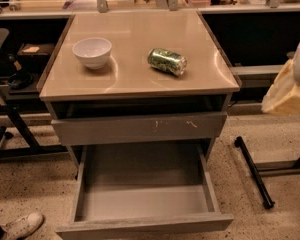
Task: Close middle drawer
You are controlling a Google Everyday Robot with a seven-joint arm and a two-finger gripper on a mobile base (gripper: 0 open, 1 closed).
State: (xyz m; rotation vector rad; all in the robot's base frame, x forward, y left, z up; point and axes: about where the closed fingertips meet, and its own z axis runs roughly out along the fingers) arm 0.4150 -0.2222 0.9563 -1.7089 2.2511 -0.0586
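Your gripper (286, 95) hangs at 3 o'clock, its grip you cannot tell; the middle drawer (145, 204) stands pulled out at 6 o'clock

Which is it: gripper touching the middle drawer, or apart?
Apart. The camera view shows the gripper at the right edge of the frame, up beside the cabinet, with bare floor between it and the open middle drawer.
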